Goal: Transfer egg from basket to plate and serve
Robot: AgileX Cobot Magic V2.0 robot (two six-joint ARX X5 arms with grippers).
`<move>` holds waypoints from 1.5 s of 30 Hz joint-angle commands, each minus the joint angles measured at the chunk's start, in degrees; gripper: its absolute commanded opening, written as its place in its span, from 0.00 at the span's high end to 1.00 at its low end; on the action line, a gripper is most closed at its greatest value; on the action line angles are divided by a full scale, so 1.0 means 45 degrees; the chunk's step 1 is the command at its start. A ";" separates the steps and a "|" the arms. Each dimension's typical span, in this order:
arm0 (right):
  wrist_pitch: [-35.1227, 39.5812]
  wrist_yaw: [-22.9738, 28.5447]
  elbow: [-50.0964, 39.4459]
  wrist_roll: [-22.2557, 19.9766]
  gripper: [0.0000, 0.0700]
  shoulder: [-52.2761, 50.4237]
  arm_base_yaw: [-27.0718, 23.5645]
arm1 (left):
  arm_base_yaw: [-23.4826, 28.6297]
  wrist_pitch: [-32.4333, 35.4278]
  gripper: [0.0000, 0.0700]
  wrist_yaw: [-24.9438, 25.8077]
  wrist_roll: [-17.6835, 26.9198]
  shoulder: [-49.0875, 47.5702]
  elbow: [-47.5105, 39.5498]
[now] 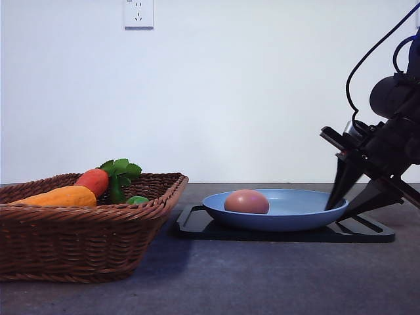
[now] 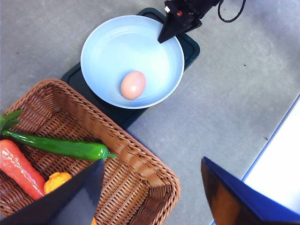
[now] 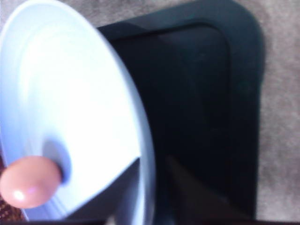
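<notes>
The pinkish-brown egg (image 1: 247,201) (image 2: 133,85) (image 3: 29,181) lies in the light-blue plate (image 1: 295,213) (image 2: 117,42) (image 3: 70,84), left of its middle in the front view. The plate rests on a black tray. My right gripper (image 1: 336,211) (image 2: 165,36) (image 3: 152,161) is at the plate's right rim, one finger inside the rim and one outside below it, closed in on the edge. In the left wrist view, the left gripper (image 2: 147,187) hangs open and holds nothing above the near corner of the wicker basket (image 1: 79,243) (image 2: 140,164).
The black tray (image 1: 197,226) (image 2: 190,47) (image 3: 206,93) sits right of the basket. In the basket lie a red-orange vegetable (image 1: 93,181) (image 2: 18,166), an orange-yellow one (image 1: 59,196) (image 2: 56,180) and a green pepper (image 2: 61,147). Grey tabletop (image 1: 262,275) lies in front.
</notes>
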 commanded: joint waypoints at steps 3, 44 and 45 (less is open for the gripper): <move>0.0099 0.0006 0.0234 -0.0189 0.65 0.0075 -0.0126 | -0.0063 0.0115 0.40 -0.0034 -0.0024 0.0073 0.0350; 0.3795 1.1796 -0.6506 -0.3196 1.00 -1.4015 0.5505 | 0.4333 1.0388 1.00 -0.1789 0.0026 -0.6611 -1.0309; 0.4534 1.1796 -0.7128 -0.3190 1.00 -1.4146 0.5539 | 0.4333 1.0709 1.00 -0.1791 0.0015 -0.6986 -1.0863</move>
